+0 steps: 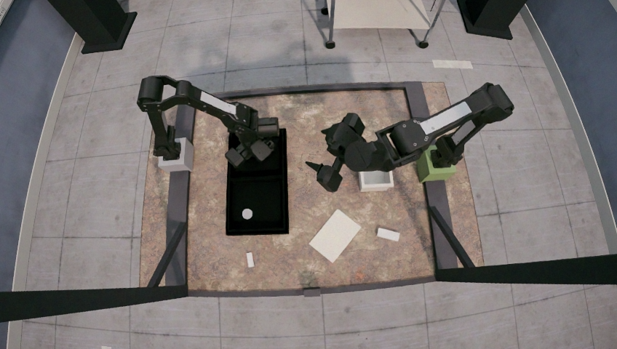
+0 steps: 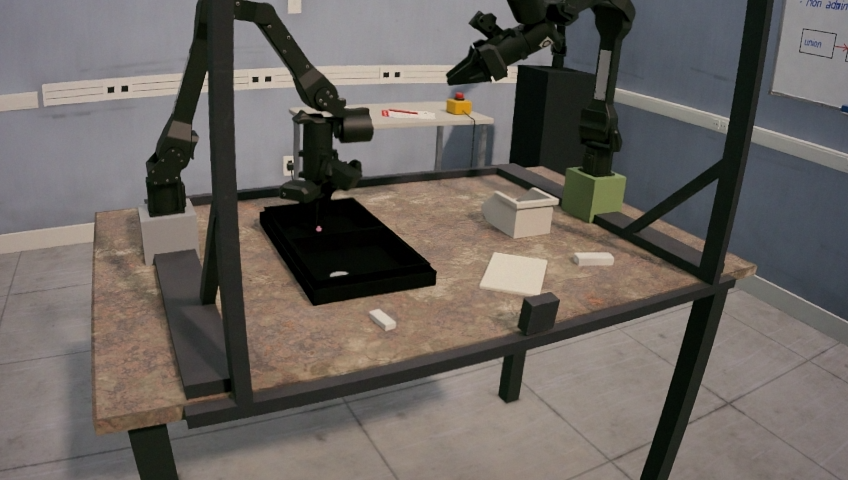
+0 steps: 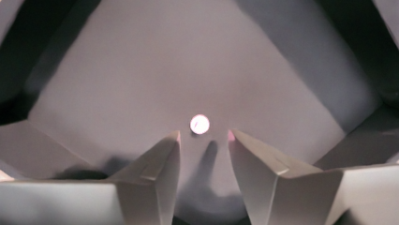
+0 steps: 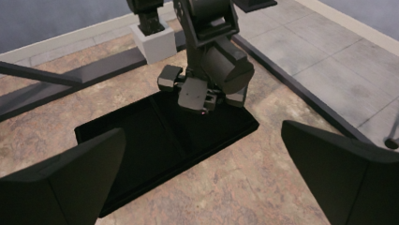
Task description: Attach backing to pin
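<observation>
A small pink rubber backing lies on the floor of the far compartment of the black tray. It also shows in the exterior view. My left gripper points straight down just above it, its fingers narrowed but apart, the backing just beyond the tips and not gripped. The white round pin lies in the tray's near compartment. My right gripper is wide open and empty, held high above the table's middle. The white bin stands below the right arm.
A flat white plate and two small white blocks lie on the table near the front. A dark block sits at the front edge. Black frame posts stand at the table corners.
</observation>
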{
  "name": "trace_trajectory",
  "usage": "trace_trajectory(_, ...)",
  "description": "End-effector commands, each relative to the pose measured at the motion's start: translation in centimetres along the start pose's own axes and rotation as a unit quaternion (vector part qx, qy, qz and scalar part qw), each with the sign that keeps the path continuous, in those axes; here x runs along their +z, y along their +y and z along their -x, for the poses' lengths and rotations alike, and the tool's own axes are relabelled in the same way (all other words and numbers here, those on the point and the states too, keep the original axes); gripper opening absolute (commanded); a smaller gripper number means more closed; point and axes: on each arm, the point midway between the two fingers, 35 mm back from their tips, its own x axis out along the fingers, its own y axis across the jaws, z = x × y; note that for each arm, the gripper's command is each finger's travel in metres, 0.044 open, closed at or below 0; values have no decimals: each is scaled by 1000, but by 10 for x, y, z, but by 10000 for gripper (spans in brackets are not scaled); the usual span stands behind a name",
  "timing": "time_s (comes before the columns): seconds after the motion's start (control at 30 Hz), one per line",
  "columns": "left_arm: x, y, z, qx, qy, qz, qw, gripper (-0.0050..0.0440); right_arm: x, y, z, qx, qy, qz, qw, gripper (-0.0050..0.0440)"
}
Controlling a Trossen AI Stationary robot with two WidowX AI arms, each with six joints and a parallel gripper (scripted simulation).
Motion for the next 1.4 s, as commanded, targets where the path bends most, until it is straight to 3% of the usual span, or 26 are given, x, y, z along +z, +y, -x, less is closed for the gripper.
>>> trace_trajectory(0.0, 1, 1, -8, 3, 0, -3, 1000, 130, 9, 0, 6, 6, -10, -9, 1000, 440)
trace_trajectory(0.3, 2, 3, -12, 5, -2, -3, 1000, 130, 9, 0, 6, 6, -10, -9, 1000, 440)
trace_trajectory(0.37, 2, 3, -12, 5, -2, -3, 1000, 90, 9, 0, 6, 6, -10, -9, 1000, 440)
trace_trajectory(0.63, 4, 5, -8, 9, -8, -1, 1000, 30, 9, 0, 6, 6, -10, -9, 1000, 440)
trace_trajectory(1.0, 4, 5, -8, 9, -8, -1, 1000, -1, 9, 0, 6, 6, -10, -9, 1000, 440)
trace_trajectory(1.23, 7, 7, 30, 17, -15, -3, 1000, -4, 9, 0, 6, 6, -10, -9, 1000, 440)
trace_trajectory(1.37, 7, 7, 39, 17, -15, -3, 1000, -13, 9, 0, 6, 6, -10, -9, 1000, 440)
